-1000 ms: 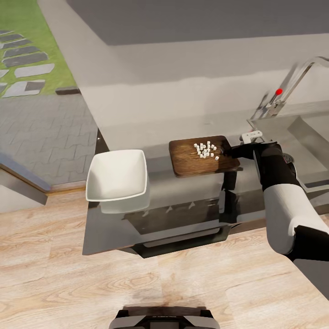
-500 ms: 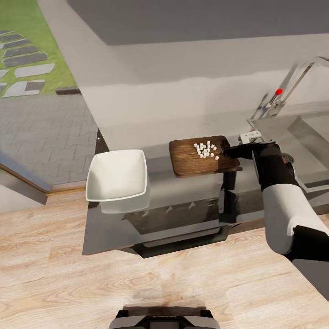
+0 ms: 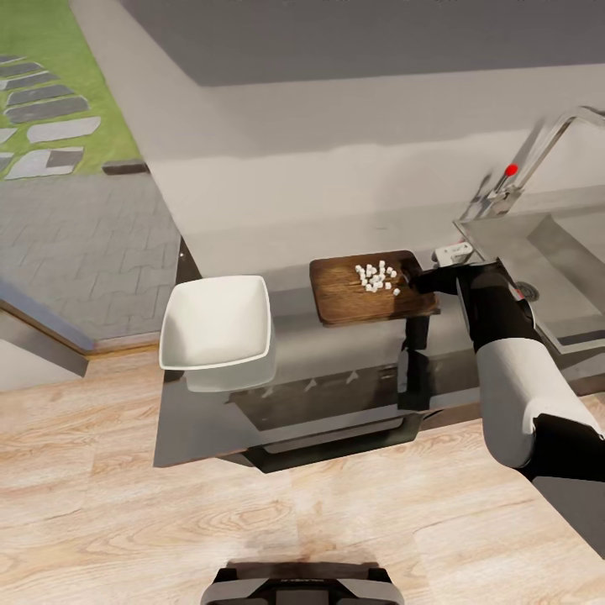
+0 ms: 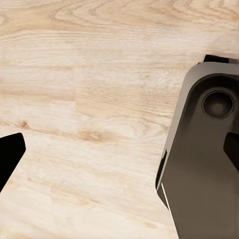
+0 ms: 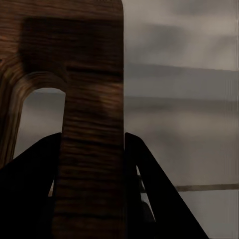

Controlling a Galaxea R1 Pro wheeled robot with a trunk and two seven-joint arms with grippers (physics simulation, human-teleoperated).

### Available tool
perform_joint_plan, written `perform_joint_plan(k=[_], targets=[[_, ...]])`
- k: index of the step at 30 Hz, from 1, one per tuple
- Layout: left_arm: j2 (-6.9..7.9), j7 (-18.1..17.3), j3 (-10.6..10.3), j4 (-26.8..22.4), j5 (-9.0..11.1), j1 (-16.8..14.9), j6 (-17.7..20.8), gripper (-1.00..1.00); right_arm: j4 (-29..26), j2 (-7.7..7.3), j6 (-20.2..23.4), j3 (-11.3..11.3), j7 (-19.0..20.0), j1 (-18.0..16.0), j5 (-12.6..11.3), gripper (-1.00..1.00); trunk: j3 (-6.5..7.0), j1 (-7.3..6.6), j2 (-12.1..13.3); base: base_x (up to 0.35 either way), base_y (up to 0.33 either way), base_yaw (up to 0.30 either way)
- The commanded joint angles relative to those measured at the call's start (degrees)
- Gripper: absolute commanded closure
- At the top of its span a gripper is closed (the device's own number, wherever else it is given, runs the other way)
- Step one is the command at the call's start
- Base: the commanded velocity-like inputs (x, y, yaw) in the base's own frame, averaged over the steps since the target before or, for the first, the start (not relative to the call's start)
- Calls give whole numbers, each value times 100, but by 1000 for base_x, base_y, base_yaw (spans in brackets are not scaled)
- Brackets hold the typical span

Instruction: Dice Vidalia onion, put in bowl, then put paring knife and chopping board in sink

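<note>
Bowl: the white square bowl (image 3: 216, 323) sits on the grey countertop (image 3: 336, 370) at 9 o'clock from the board, well apart from it
Chopping board: the brown chopping board (image 3: 353, 292) lies at 3 o'clock from the bowl, its near edge looking raised off the worktop, though I cannot tell for sure
Diced onion: small white cubes of diced onion (image 3: 377, 277) rest on the board's 2 o'clock part
Right gripper: the right gripper (image 3: 420, 280) is clamped on the board's 3 o'clock end; in the right wrist view the dark fingers (image 5: 149, 184) press either side of the wooden bar beside the handle slot (image 5: 37, 124)
Sink: the steel sink (image 3: 555, 252) is at 3 o'clock from the board, the chrome tap (image 3: 546, 151) with its red knob (image 3: 511, 169) at the basin's 11 o'clock
Left gripper: its opening cannot be told; the left wrist view shows light wooden floor (image 4: 89, 99) and a dark part of the robot base (image 4: 204, 159)
</note>
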Motion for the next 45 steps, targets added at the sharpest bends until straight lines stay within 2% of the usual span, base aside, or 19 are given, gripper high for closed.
perform_joint_plan(k=[1,9,17,45], targets=[[-4,7,-49,25,44,-11,-37,-100,223,2,33,-13,63,-1,61,100,-7,4,-6,0,0,0],[-4,7,-47,25,44,-11,-37,-100,223,38,33,-13,58,3,61,100,-7,4,-6,0,0,0],[-4,7,-46,25,44,-11,-35,-100,229,47,33,-13,56,2,61,100,136,-171,315,0,0,0],[-4,7,-48,25,44,-11,-32,-100,231,55,38,-13,49,1,61,100,136,-172,315,0,0,0]])
